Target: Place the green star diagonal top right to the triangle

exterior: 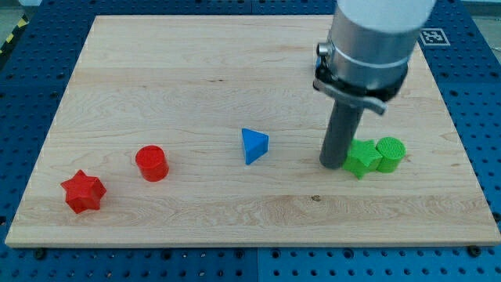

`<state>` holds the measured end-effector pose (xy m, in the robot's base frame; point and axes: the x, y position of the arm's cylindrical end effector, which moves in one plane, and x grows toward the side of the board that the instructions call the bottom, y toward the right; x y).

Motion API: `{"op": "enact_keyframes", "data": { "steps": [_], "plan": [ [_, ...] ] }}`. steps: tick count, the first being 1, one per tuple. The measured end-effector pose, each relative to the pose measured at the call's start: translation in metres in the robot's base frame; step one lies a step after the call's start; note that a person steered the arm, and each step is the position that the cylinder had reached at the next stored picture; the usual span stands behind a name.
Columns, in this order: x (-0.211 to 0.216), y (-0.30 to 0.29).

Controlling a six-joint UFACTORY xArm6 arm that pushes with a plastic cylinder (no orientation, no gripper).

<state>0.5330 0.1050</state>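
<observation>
The approach to the small green plastic star block [361, 157] appears unfinished, with the pushing step yet to begin. No claw is fitted; the dark rod's tip, my tip [332, 165], is set just beside the star's left edge, seemingly touching. The star lies right of the blue plastic triangle block [254, 146], level with it, against a green plastic cylinder block [391, 153]. A push toward the view's left is judged necessary, so the tip must first be brought to the star's right side.

Arm [368, 39] cut off at view's top; rod hides green star's [362, 157] left edge.
</observation>
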Motion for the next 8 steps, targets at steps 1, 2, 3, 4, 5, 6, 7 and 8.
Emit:
{"op": "enact_keyframes", "data": {
  "steps": [1, 2, 3, 4, 5, 6, 7, 8],
  "plan": [
    [0.028, 0.011],
    [0.028, 0.057],
    [0.026, 0.088],
    [0.027, 0.088],
    [0.017, 0.086],
    [0.006, 0.067],
    [0.006, 0.034],
    [-0.001, 0.012]
  ]
}}
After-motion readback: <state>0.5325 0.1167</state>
